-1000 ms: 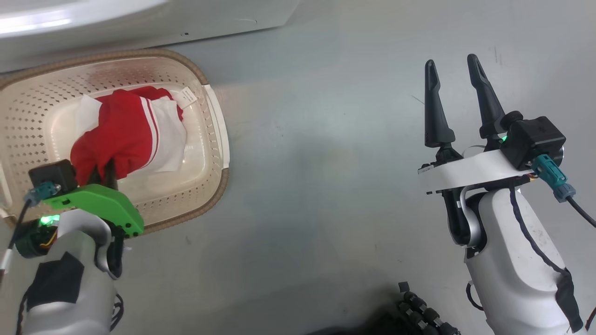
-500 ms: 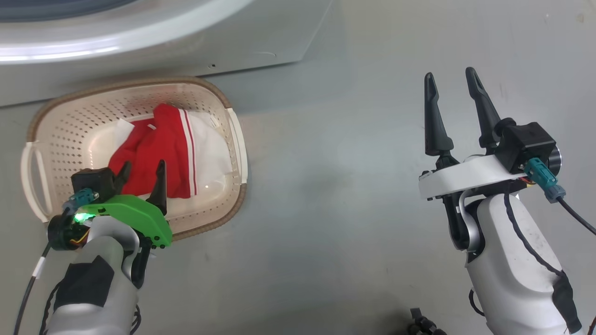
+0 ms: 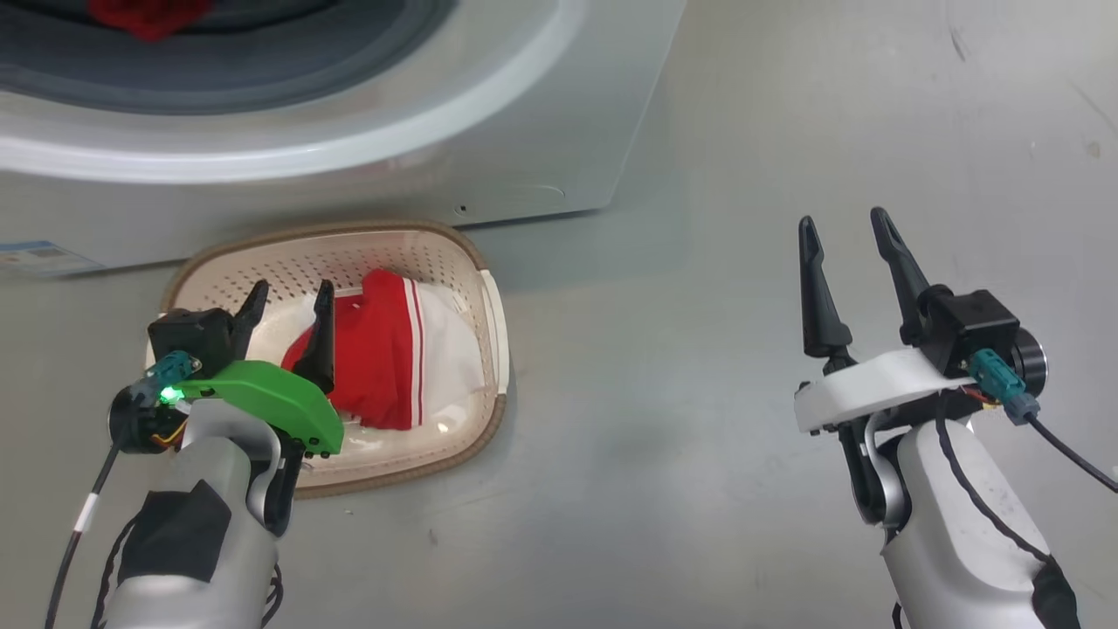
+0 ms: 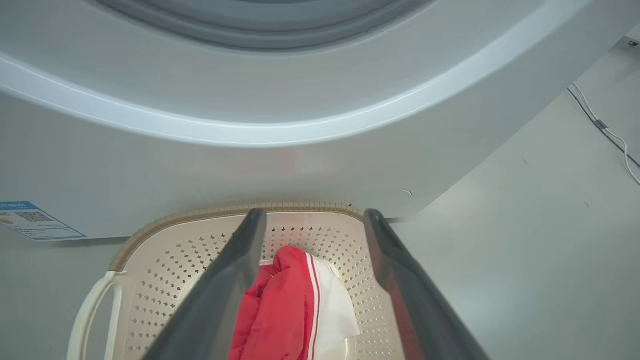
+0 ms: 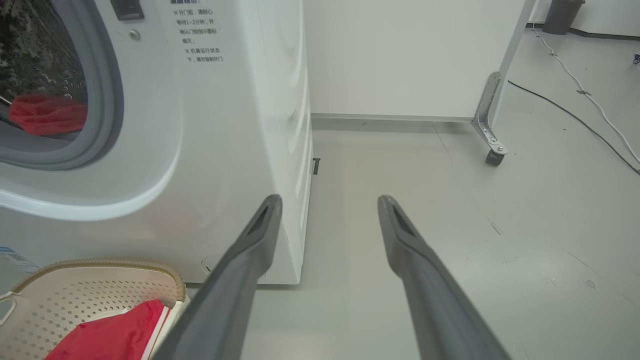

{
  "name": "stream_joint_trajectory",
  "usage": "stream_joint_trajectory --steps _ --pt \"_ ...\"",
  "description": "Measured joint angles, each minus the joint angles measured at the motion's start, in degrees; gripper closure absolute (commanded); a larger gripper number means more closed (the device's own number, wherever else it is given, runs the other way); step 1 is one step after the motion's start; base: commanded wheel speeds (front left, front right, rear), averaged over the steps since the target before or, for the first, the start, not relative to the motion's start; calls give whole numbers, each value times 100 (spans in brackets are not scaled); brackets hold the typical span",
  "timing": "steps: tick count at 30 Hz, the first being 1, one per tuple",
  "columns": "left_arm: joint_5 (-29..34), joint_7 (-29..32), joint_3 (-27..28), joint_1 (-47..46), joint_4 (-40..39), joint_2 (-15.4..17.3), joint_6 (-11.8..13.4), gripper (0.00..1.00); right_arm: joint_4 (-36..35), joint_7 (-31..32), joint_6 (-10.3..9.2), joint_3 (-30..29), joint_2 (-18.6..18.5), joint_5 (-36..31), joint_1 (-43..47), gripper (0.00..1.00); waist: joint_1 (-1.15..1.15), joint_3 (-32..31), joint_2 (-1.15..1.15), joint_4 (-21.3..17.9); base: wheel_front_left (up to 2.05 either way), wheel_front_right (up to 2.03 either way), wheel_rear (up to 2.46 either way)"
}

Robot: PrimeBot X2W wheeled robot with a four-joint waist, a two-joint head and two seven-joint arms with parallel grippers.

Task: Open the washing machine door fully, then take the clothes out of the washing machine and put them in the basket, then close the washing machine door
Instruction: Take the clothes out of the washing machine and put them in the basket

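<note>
Left gripper (image 3: 293, 290) now spread, soft red clothes (image 3: 376, 358), perforated cream basket (image 3: 412, 258)

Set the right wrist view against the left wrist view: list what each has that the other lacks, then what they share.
Right wrist view, not the left: a red garment in the drum, printed text, a caster, the right gripper, fingers open. Left wrist view, not the right: a QR code, the left gripper, fingers open. Both: the washing machine, the basket, the clothes lying in it.
</note>
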Motion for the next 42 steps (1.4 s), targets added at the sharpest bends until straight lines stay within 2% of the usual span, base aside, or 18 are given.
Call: stream_joint_trajectory --steps 13,29,42 --pt "331 0 178 554 -1305 -15 2 0 202 1 64 -161 -1 -55 588 0 0 -963 0 350 0 0 0" --pt "611 0 119 1720 -2065 21 192 0 296 1 147 -280 4 -89 1182 0 0 -1934 0 735 0 0 0" --pt "667 0 83 2590 -2473 78 397 0 347 1 191 -280 18 -114 1674 0 0 -2523 0 773 0 0 0"
